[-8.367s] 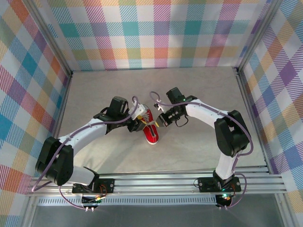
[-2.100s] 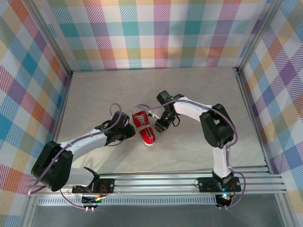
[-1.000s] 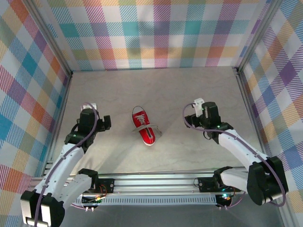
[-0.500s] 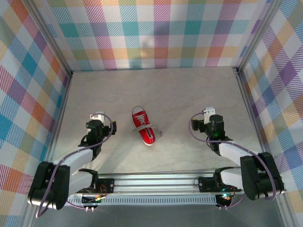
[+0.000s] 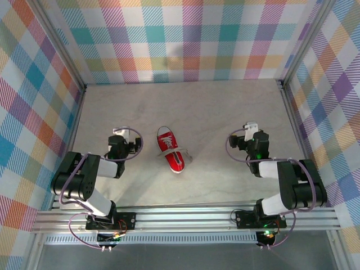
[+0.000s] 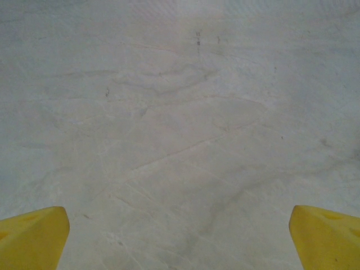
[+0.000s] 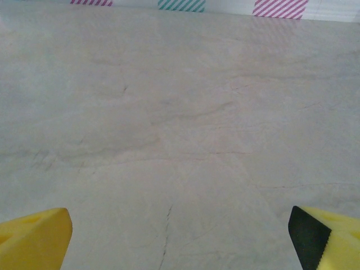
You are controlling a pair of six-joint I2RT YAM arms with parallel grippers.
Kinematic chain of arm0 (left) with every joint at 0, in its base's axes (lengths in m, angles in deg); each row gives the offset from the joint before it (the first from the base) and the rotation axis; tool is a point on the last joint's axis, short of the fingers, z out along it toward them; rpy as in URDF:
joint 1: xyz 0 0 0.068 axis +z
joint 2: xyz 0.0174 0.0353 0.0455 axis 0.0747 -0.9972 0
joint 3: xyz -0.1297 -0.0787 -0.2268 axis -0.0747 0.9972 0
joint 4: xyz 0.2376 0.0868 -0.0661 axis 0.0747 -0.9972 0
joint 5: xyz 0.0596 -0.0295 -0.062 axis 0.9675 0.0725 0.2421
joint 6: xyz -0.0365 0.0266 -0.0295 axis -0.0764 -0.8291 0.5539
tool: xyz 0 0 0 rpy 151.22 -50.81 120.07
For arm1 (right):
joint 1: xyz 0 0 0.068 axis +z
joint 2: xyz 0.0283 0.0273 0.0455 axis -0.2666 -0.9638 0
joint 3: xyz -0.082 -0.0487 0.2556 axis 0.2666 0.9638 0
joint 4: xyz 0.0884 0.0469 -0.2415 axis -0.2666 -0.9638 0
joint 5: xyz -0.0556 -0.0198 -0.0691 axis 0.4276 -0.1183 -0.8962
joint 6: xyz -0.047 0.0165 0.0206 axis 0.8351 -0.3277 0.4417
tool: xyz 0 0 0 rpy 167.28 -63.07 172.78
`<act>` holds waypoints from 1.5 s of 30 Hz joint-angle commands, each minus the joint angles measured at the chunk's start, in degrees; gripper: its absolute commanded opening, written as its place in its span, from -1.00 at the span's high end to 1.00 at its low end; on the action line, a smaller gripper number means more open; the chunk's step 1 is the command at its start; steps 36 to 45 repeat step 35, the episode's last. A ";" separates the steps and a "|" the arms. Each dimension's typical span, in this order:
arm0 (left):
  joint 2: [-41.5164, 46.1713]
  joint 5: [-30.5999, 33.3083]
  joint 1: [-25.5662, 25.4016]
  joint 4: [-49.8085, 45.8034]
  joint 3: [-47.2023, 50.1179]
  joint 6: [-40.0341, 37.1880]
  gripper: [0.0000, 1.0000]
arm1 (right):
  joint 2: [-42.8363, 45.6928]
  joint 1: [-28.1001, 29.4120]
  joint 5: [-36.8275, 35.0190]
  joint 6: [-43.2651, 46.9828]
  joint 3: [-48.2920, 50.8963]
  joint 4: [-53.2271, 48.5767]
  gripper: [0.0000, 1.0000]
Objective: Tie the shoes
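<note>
The shoe (image 5: pixel 171 149), a small red sneaker with a white toe cap, lies alone in the middle of the table, toe toward the far wall. Its whitish-grey laces (image 5: pixel 181 153) lie across its middle and trail off to the right. My left gripper (image 5: pixel 117 145) rests well to the shoe's left and my right gripper (image 5: pixel 252 136) well to its right, both folded back over their arms. In the left wrist view the left gripper (image 6: pixel 180 242) has its yellow fingertips (image 6: pixel 34 236) far apart over bare table. The right gripper (image 7: pixel 180 242) stands the same, its fingertips (image 7: pixel 34 236) wide, nothing between them.
Plaid walls (image 5: pixel 185 39) close in the table (image 5: pixel 214 112) on three sides, with metal corner posts. An aluminium rail (image 5: pixel 185 216) carrying both arm bases runs along the near edge. The far wall's foot (image 7: pixel 180 5) shows at the top of the right wrist view.
Both arms have drawn back from the shoe and folded down toward their bases. The shoe stays where it was, laces lying across it.
</note>
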 commanded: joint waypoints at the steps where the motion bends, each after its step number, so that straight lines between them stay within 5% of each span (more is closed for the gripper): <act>1: -0.11 -3.07 1.88 0.92 -2.42 1.38 -1.00 | -3.22 -2.76 5.37 -3.73 -2.73 1.67 -0.98; 45: -0.07 -3.39 2.33 0.27 -2.81 1.83 -1.00 | -3.41 -3.95 5.45 -5.23 -4.45 -1.18 -0.98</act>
